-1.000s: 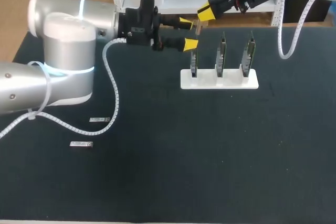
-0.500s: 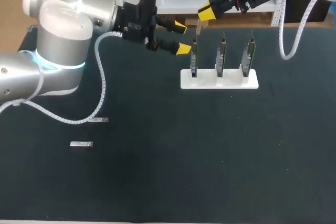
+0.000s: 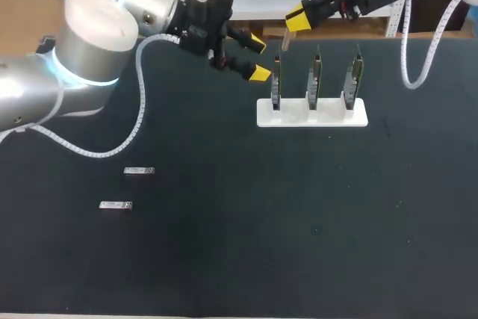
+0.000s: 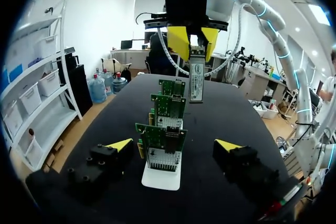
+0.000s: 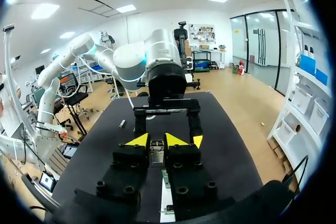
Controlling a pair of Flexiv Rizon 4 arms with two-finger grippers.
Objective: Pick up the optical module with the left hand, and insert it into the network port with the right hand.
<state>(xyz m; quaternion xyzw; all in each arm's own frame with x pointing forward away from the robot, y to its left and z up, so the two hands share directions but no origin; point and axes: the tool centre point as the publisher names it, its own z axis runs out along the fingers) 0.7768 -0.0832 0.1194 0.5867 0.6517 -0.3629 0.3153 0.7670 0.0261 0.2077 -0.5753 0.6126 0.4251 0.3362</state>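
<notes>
**Module held over the board rack, left claw open**

The right claw [image 3: 296, 18] is closed on a slim silver metal optical module [image 3: 282, 39]. Both yellow tips press its upper end from two sides, and the rest of the module hangs down below them. In the right wrist view the module sits squarely between the two tips. It is in the air, near the top of the end board closest to the left arm and apart from that board.

Three upright green circuit boards [image 3: 314, 78] stand in a row in a flat white rectangular base [image 3: 312, 113] on the dark table [image 3: 299, 222]. In the left wrist view the nearest board carries a silver metal port cage [image 4: 164, 157] low on its face, and nothing is plugged into it.

The left claw [image 3: 258, 57] is spread wide and holds nothing. It is just beside the same end of the row, with its fingers pointing along the boards. From its own wrist camera the rack lies ahead, in line with the gap between the two tips. The right claw and the module hang above and beyond the rack.

Two more small silver spare modules [image 3: 139, 171] lie flat on the table, well apart from the rack, on the left arm's side. They are near each other but not touching.
</notes>
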